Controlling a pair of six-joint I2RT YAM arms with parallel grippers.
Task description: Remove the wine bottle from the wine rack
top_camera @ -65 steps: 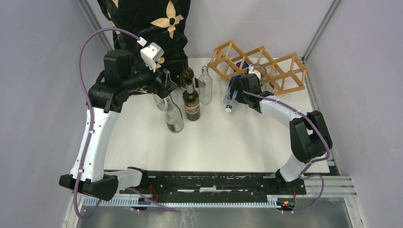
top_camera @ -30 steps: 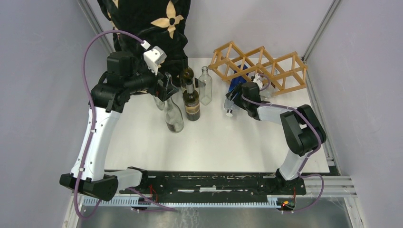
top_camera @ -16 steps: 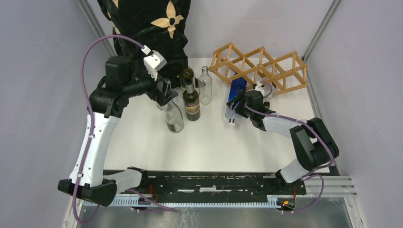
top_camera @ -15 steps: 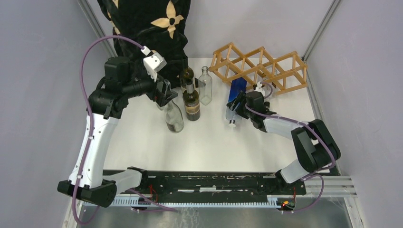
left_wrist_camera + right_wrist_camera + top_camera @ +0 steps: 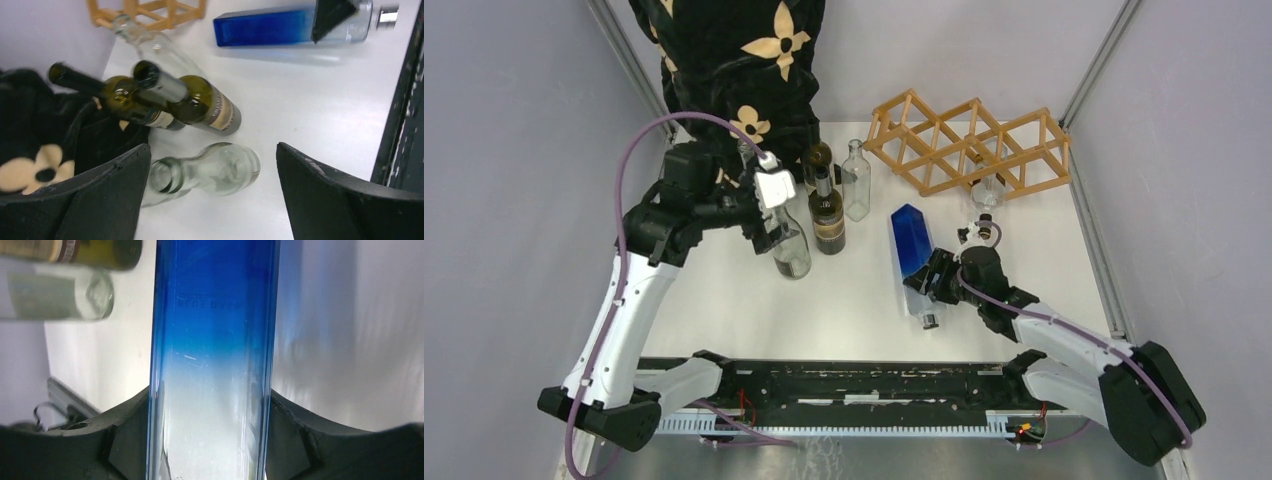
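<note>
**Blue-and-clear square glass wine bottle (image 5: pixel 911 245) clamped in the right gripper (image 5: pixel 932 285).**
Bottle horizontal, well apart from the tan wooden lattice wine rack (image 5: pixel 969 140), on its near side; left gripper (image 5: pixel 212 150) spread wide above a clear glass bottle (image 5: pixel 220 170).

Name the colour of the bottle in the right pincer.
Bottle fades deep blue to clear; best in right wrist view.

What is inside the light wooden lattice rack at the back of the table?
One clear glass bottle seems to lie in a right-hand cell of the rack, neck pointing out to the front. The other cells look empty. Sticks cover part of its body.
</note>
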